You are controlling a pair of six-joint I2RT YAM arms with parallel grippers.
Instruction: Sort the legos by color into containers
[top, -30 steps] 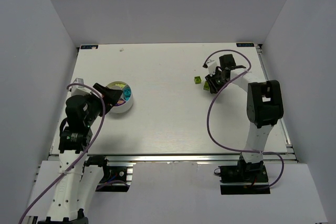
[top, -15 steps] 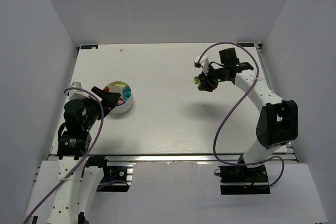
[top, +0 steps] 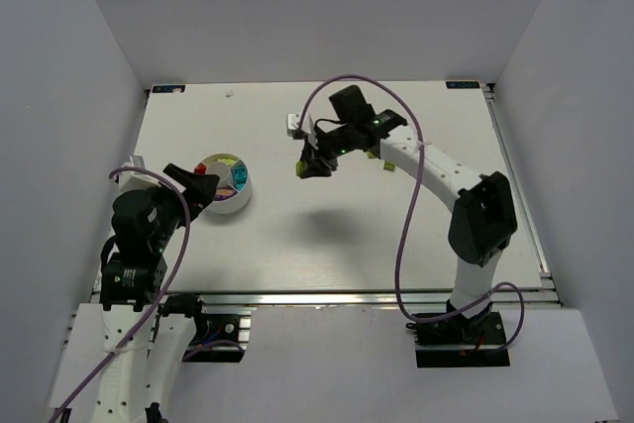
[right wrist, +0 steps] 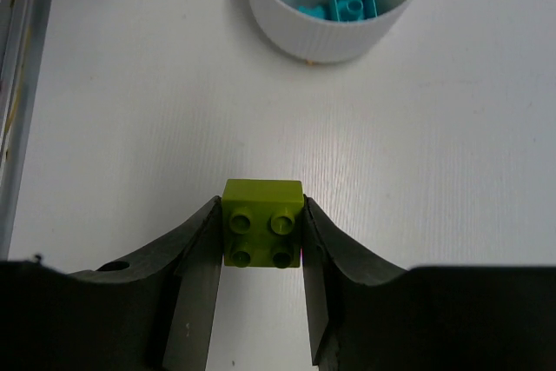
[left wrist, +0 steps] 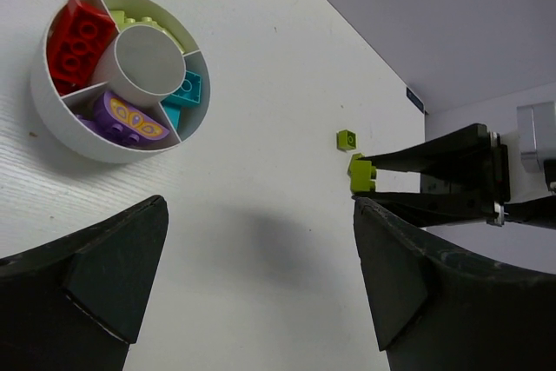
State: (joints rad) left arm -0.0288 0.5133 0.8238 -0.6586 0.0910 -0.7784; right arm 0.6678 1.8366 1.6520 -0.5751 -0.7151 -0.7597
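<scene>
The round white dish stands at the table's left. In the left wrist view its wall encloses wedges holding red, lime, teal and purple legos. My right gripper is shut on a lime lego and holds it above the table's middle, right of the dish. The held lego also shows in the left wrist view. Another lime lego lies on the table behind it. My left gripper is open and empty beside the dish.
A lime lego lies right of centre, partly under the right arm's forearm. A purple cable loops from the right arm over the table. White walls enclose the table on three sides.
My right arm has swung left from the table's right side to its middle, carrying the lime lego. My left gripper has drawn back slightly from the dish.
</scene>
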